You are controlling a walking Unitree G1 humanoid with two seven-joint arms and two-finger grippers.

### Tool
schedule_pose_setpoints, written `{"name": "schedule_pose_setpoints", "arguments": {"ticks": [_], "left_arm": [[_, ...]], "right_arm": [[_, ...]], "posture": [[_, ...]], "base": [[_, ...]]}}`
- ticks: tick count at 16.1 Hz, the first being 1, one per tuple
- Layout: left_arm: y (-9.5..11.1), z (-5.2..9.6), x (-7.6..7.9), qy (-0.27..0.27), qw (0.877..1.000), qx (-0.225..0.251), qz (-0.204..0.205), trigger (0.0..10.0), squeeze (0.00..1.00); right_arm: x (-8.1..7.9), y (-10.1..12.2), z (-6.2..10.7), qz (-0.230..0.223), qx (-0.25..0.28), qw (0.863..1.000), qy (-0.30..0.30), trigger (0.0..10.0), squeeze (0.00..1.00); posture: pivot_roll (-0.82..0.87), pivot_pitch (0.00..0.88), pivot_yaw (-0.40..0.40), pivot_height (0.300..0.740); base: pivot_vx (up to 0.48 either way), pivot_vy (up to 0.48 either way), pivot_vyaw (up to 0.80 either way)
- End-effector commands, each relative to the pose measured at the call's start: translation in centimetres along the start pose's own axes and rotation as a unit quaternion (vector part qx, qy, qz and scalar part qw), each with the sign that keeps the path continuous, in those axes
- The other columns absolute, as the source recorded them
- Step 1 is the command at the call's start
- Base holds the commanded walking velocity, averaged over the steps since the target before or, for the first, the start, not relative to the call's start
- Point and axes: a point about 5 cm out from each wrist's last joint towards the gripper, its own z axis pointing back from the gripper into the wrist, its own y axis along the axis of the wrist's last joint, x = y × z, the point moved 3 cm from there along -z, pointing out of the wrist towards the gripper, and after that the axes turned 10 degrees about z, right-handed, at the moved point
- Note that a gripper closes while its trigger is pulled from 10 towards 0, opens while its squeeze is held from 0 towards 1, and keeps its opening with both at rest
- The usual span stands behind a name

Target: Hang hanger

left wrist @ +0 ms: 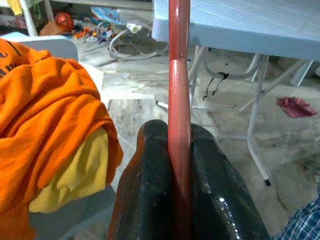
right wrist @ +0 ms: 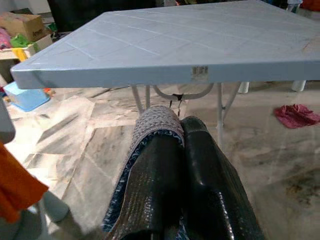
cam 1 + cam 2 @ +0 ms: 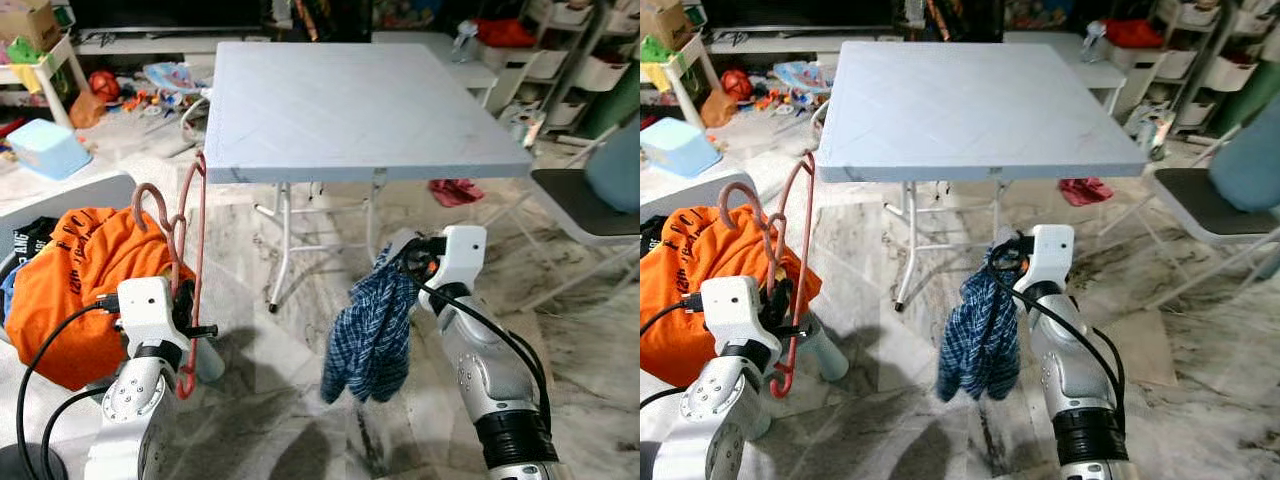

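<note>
A red plastic hanger stands upright in my left gripper, which is shut on its lower bar; its hook curls up at the left. In the left wrist view the hanger bar runs between the two black fingers. My right gripper is shut on a blue checked garment that hangs down from it above the floor. In the right wrist view the cloth is draped over one finger. Both grippers are held in front of the light grey folding table.
An orange garment over yellow cloth lies heaped in a container at my left. A dark chair stands at the right. A red rag lies on the marble floor under the table's far side. Toys and shelves line the back.
</note>
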Motion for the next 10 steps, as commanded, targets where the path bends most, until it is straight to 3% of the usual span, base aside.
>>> {"name": "schedule_pose_setpoints", "arguments": {"ticks": [1,10], "left_arm": [[0.5,0.1,0.6,-0.01,1.0,0.008,0.0,10.0,0.0],[1.3,-0.8,1.9,-0.013,0.999,0.023,0.018,10.0,0.0]], "right_arm": [[0.7,1.4,0.0,0.011,0.024,1.0,-0.014,10.0,0.0],[0.8,3.5,-1.4,0.014,0.053,0.998,-0.03,10.0,0.0]], "posture": [[0.02,0.0,-0.051,0.74],[0.01,0.0,-0.072,0.74]], "base": [[0.352,0.0,0.0],[0.401,0.0,0.0]]}}
